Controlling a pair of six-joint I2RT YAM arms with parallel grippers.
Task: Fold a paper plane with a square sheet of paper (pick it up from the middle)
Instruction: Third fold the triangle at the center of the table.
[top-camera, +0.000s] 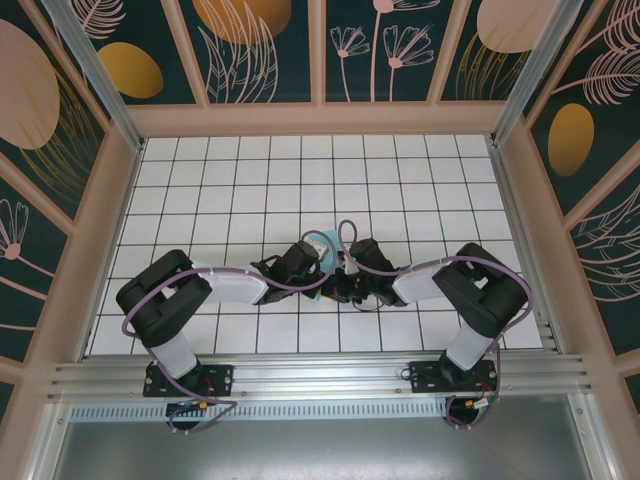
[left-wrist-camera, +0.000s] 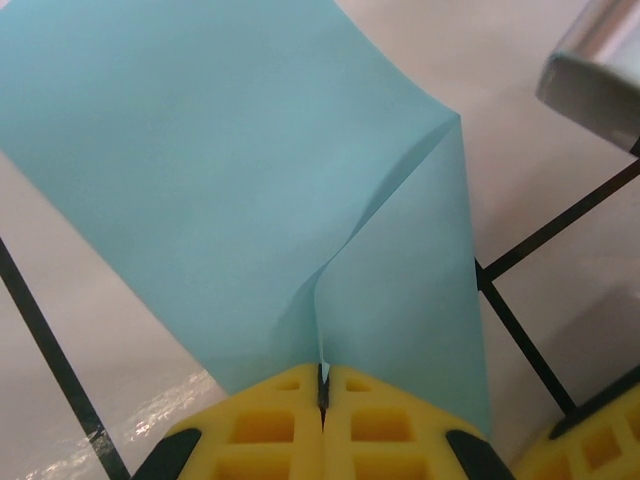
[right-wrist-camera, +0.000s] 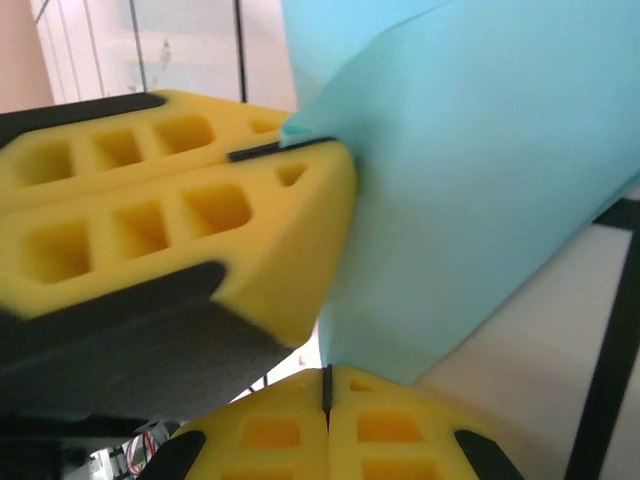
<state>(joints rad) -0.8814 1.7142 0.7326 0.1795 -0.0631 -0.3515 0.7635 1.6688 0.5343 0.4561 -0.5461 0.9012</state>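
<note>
The square sheet of paper (left-wrist-camera: 230, 170), smooth turquoise-blue, buckles into a soft fold mid-frame; left fingers (left-wrist-camera: 265, 425) and right fingers (right-wrist-camera: 265, 430) each pinch its edge.

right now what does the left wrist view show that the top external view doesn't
Left wrist: the left claw shut on the edge of the turquoise sheet of paper, with a soft fold running up it. Top external: the left arm and right arm bent inward over the white tiled table, patterned walls around. Both: the turquoise paper where the arms meet.
</note>
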